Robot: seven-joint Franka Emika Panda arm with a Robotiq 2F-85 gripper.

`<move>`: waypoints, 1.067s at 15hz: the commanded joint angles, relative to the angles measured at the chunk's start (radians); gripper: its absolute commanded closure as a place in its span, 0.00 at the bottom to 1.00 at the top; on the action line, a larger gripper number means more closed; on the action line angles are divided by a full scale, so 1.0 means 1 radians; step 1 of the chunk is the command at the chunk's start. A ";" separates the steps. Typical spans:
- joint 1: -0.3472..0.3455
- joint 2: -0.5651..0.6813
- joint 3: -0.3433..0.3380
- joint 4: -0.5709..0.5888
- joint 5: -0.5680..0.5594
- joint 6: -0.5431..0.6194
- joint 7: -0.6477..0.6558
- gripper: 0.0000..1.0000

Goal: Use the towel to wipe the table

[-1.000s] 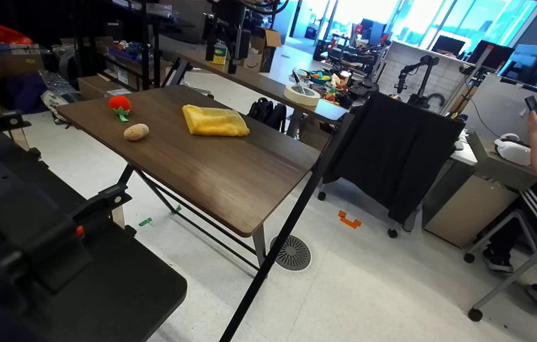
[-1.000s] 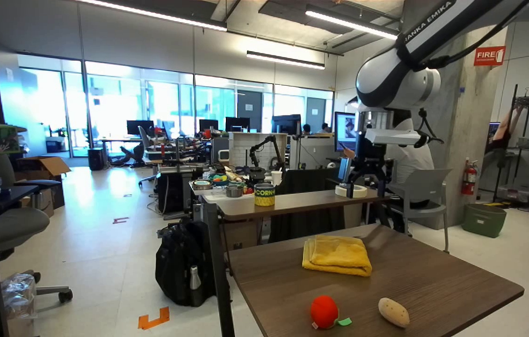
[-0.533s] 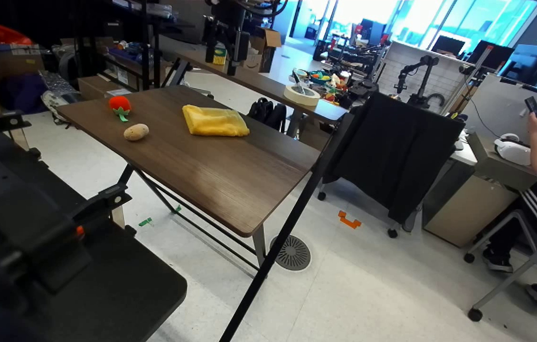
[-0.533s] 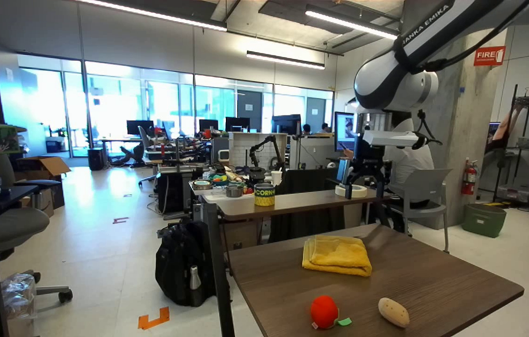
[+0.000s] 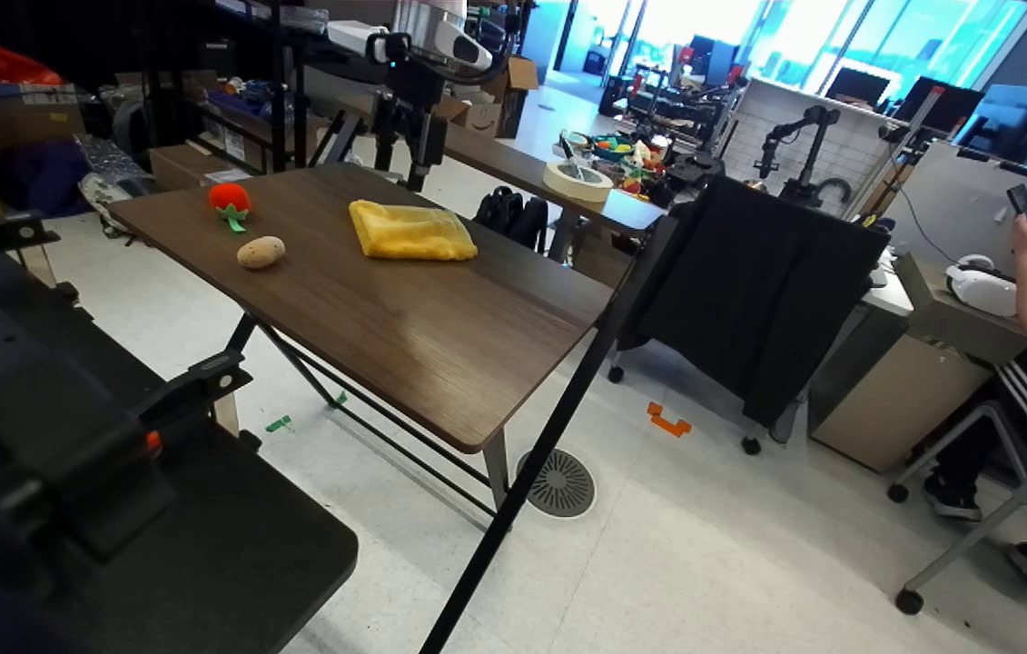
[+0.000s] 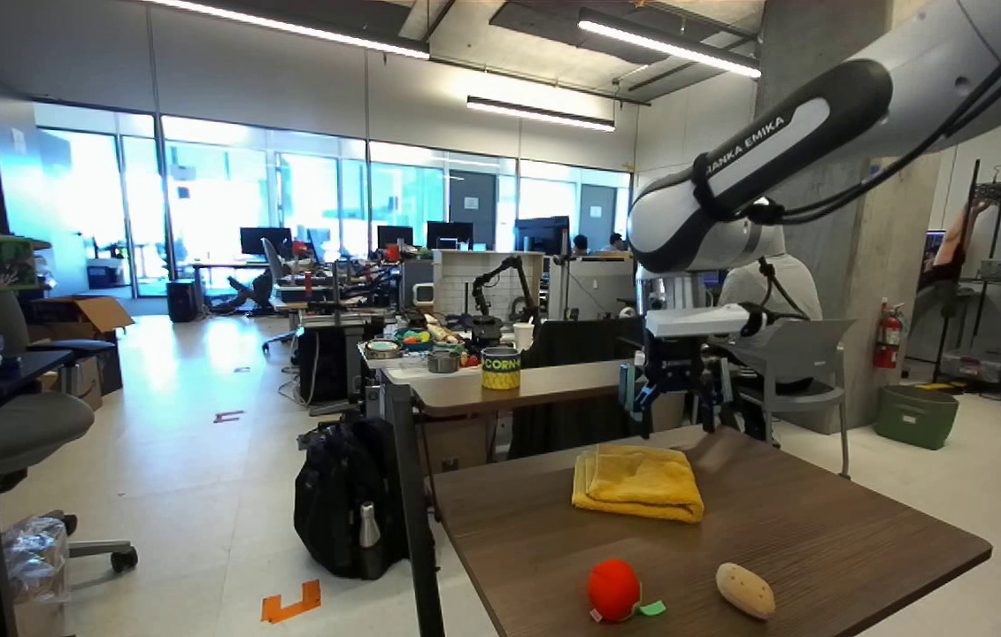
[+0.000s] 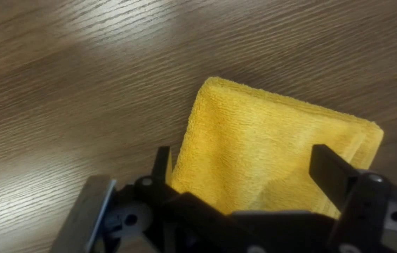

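Observation:
The towel [image 5: 413, 234] is a folded yellow cloth lying on the dark brown wood-grain table [image 5: 404, 336]. Both also show in an exterior view, the towel [image 6: 639, 487] near the far edge of the table [image 6: 827, 522]. My gripper [image 6: 678, 428] is open and empty, pointing down above the table, higher than the towel. It also shows in an exterior view [image 5: 400, 173] near the table's back edge. In the wrist view my open fingers [image 7: 242, 151] frame the towel [image 7: 251, 130] below, apart from it. My gripper body hides the towel's lower part there.
A red tomato-like object [image 6: 613, 588] and a tan potato-like object [image 6: 744, 590] lie on the table. Behind stands a narrow brown shelf [image 6: 571, 379] with a yellow can [image 6: 500, 367] and a tape roll [image 5: 577, 182]. A black-draped cart [image 5: 740, 300] stands beside the table.
My gripper has come down from above the back shelf to lower over the table, moving left in both exterior views. The towel and the two other objects have not moved.

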 commanded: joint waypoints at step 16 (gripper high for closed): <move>-0.013 0.322 -0.022 0.396 0.001 0.064 0.134 0.00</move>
